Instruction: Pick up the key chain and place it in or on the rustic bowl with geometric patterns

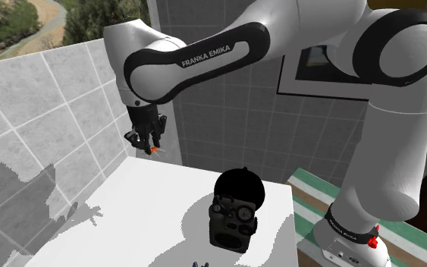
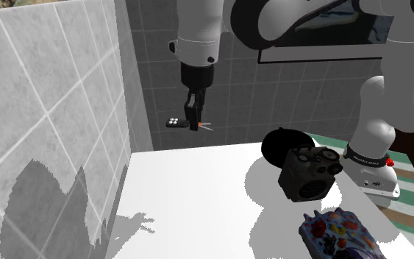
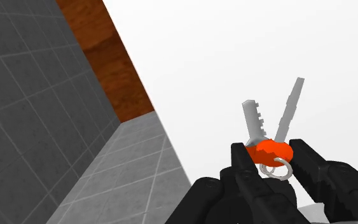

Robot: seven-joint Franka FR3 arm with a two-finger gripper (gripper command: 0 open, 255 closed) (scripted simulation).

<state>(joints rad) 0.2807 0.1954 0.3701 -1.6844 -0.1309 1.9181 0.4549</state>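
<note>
Orange-tagged key chain [image 3: 268,151] with two grey keys is clasped between the fingers [image 3: 241,160] of the black gripper [image 3: 271,159], keys projecting past the fingertips; held above the white table [image 1: 166,220].

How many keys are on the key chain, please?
2: a shorter toothed key and a longer key beside it, both sticking out from the orange fob clasped in the hand.

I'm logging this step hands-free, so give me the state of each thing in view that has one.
gripper: shut on the key chain, up above the white table.
key chain: clasped at its orange fob, off the table, two keys pointing out past the fingertips.
patterned bowl: resting on the table, key chain not in it.
dark device with dials: sitting on the table beside a black round object.
</note>
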